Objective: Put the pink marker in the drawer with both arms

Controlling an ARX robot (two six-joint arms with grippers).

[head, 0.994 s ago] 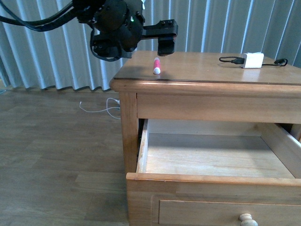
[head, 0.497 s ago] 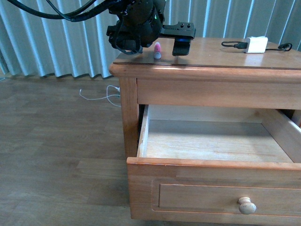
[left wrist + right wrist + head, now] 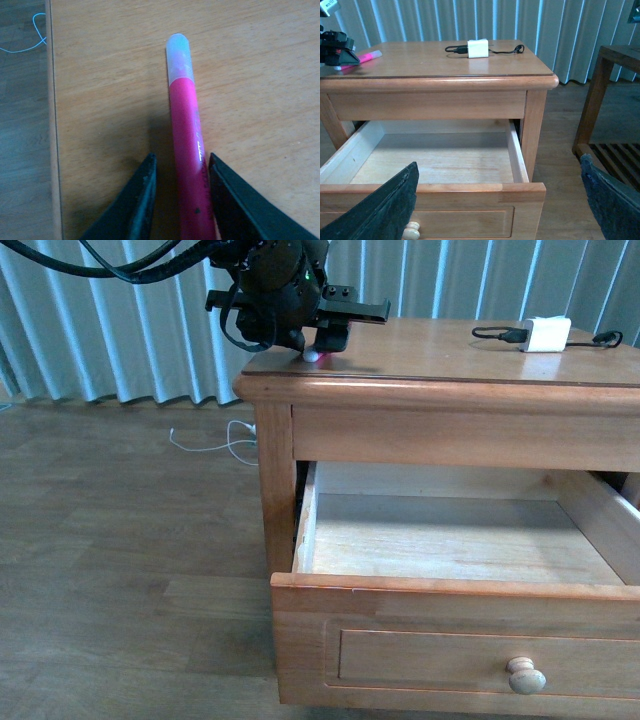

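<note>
The pink marker (image 3: 185,130) lies flat on the cabinet top near its left front corner, white end pointing away from the wrist. My left gripper (image 3: 181,159) is open, one finger on each side of the marker's body, low over the top. In the front view the gripper (image 3: 318,348) hides all but the marker's tip (image 3: 314,356). The right wrist view shows the marker (image 3: 364,58) beside the left gripper (image 3: 339,54). The top drawer (image 3: 450,590) stands pulled out, pale and empty inside, with its knob (image 3: 526,676) in front. My right gripper (image 3: 499,167) is open in front of the drawer (image 3: 435,189).
A white charger block (image 3: 546,335) with a black cable sits at the back right of the cabinet top, also in the right wrist view (image 3: 478,48). A dark wooden side table (image 3: 605,75) stands right of the cabinet. A white cable (image 3: 215,470) lies on the floor.
My left gripper has come down and shifted left onto the marker, so its fingers now straddle it. The drawer has not moved.
</note>
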